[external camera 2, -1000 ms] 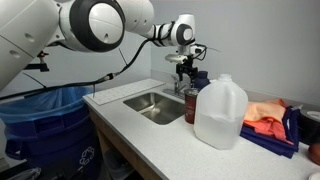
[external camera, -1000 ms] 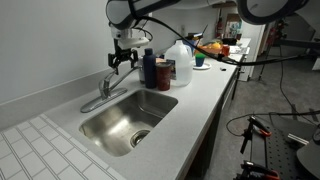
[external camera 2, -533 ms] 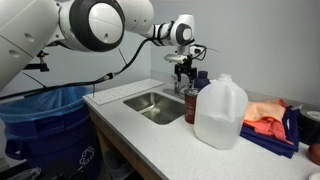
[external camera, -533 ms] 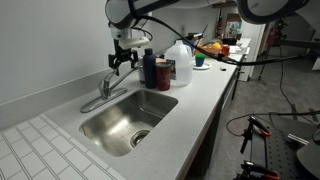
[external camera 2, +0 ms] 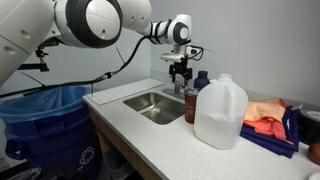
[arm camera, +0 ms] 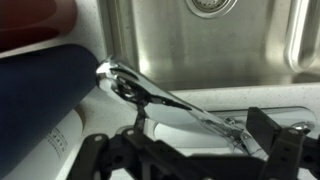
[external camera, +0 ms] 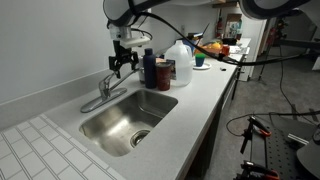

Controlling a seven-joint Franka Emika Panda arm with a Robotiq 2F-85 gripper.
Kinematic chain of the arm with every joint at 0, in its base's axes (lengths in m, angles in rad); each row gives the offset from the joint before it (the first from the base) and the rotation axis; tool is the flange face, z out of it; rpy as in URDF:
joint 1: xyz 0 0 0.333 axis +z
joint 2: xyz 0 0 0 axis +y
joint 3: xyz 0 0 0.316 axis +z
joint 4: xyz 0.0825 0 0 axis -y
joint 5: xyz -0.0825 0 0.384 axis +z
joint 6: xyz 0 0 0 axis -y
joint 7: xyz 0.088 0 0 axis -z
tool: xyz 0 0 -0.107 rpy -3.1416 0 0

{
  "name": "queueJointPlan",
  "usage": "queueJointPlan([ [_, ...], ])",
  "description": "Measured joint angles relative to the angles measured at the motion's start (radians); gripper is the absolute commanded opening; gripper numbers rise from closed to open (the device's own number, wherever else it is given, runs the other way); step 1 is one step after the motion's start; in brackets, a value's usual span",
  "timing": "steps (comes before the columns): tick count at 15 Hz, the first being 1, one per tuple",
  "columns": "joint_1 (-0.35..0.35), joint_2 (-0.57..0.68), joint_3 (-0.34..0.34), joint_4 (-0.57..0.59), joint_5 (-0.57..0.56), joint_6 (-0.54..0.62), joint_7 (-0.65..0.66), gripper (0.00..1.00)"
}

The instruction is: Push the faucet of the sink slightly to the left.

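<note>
The chrome faucet [external camera: 104, 90] stands at the back rim of the steel sink [external camera: 118, 122], its spout turned aside towards the bottles. My gripper [external camera: 122, 64] hangs just above the faucet's spout end, close to the bottles. In the wrist view the spout [arm camera: 165, 100] runs slantwise across the frame, and my gripper [arm camera: 182, 142] is open, its dark fingers [arm camera: 272, 132] on either side of the spout's base end. I cannot tell whether a finger touches the spout. In an exterior view the gripper [external camera 2: 180, 72] hides little of the faucet.
A dark blue bottle [external camera: 149, 70] and a red-brown bottle [external camera: 163, 74] stand right beside the faucet. A white jug [external camera 2: 220, 112] stands on the counter. Folded cloths [external camera 2: 268, 122] lie further along it. A blue bin [external camera 2: 45, 115] stands by the counter.
My gripper has shifted slightly sideways over the faucet. The faucet itself shows no clear movement.
</note>
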Motion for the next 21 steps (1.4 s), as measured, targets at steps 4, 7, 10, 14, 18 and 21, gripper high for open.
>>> queueJointPlan([
  [4, 0.001, -0.042, 0.028, -0.065, 0.0, -0.01, -0.037, 1.0],
  [7, 0.002, -0.075, 0.049, -0.117, 0.001, -0.01, -0.062, 1.0],
  [10, 0.007, -0.103, 0.06, -0.162, 0.001, -0.01, -0.084, 1.0],
  [14, 0.016, -0.138, 0.085, -0.214, 0.002, -0.01, -0.103, 1.0],
  [18, 0.042, -0.158, 0.103, -0.243, 0.002, -0.009, -0.104, 1.0],
  [21, 0.057, -0.16, 0.104, -0.247, 0.002, -0.007, -0.104, 1.0],
])
